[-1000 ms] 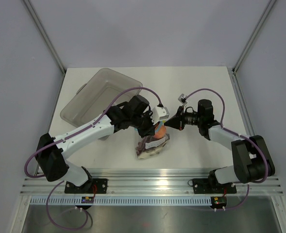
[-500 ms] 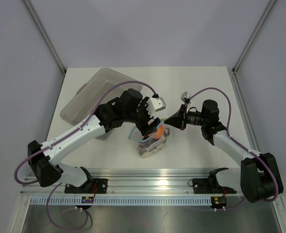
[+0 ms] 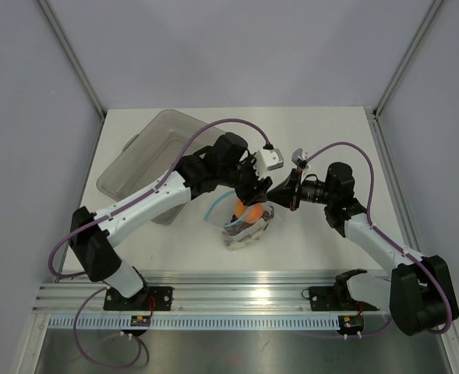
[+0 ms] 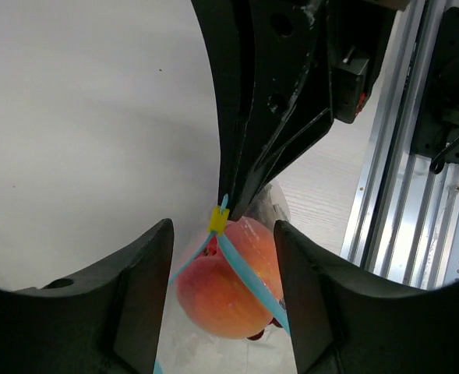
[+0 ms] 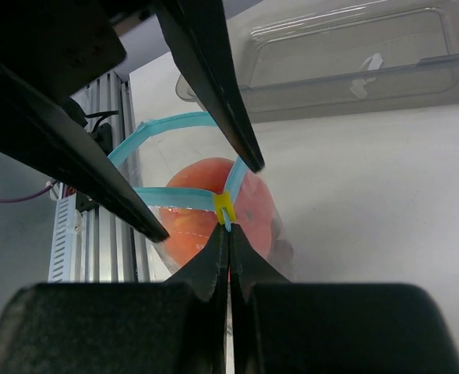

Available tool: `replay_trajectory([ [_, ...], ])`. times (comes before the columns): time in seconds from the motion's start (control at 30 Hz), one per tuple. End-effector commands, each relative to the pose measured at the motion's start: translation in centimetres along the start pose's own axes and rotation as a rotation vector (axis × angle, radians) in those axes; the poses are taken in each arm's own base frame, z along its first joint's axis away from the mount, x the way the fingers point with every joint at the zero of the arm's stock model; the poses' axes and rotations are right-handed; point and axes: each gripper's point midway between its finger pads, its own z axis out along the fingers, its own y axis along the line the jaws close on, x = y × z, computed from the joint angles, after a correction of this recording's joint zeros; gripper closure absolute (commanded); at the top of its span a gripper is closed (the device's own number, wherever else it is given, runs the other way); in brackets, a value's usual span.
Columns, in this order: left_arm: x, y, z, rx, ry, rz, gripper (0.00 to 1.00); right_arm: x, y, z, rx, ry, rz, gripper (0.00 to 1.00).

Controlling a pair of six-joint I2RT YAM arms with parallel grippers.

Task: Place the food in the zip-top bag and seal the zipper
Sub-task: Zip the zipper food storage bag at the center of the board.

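Observation:
The clear zip-top bag (image 3: 254, 231) lies mid-table with the orange-red peach (image 3: 250, 210) inside; dark grapes (image 4: 262, 335) peek out under the peach. In the right wrist view my right gripper (image 5: 229, 232) is shut on the end of the blue-teal zipper (image 5: 174, 198), just at its yellow slider (image 5: 224, 208). My left gripper (image 4: 223, 284) is open, its fingers (image 4: 147, 296) standing either side of the zipper (image 4: 248, 273) and the peach (image 4: 213, 292) without touching them. The mouth is spread in a loop behind the slider. From above, the left gripper (image 3: 259, 189) sits close to the right gripper (image 3: 274, 196).
A large translucent grey tray (image 3: 147, 156) stands at the back left, close behind the left arm. Aluminium rails (image 3: 245, 290) run along the near table edge. Grey walls enclose the back and sides.
My left gripper has opened and moved right, toward the right gripper, over the bag's mouth. The right gripper stayed shut on the zipper end, and rose a little.

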Motion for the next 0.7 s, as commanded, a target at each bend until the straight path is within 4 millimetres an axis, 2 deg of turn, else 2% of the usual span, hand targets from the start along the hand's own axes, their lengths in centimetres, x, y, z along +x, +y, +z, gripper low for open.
replay_trajectory([
  [0.0,-2.1,-0.5,0.7,0.066,-0.054,0.032,0.46,-1.1,1.3,0.0,-0.047,-0.027,-0.056,1.0],
  [0.07,-1.9,-0.9,1.0,0.1,-0.046,0.034,0.5,-1.3,1.3,0.0,-0.046,-0.031,-0.061,1.0],
  [0.13,-1.6,-1.1,1.3,0.12,-0.024,0.034,0.59,-1.3,1.4,0.0,-0.049,-0.031,-0.064,1.0],
  [0.3,-1.0,-2.0,1.1,0.185,0.004,0.028,0.62,-1.3,1.4,0.0,-0.046,-0.031,-0.062,1.0],
  [0.4,-0.8,-2.2,0.8,0.195,0.007,0.018,0.73,-1.4,1.2,0.0,-0.041,-0.034,-0.062,1.0],
  [0.5,-0.7,-2.3,0.7,0.195,0.015,0.0,0.72,-1.4,1.1,0.1,-0.038,-0.036,-0.057,1.0],
  [0.67,-0.2,-1.8,0.2,0.164,0.019,-0.02,0.6,-1.4,0.9,0.1,-0.029,-0.038,-0.056,1.0],
])
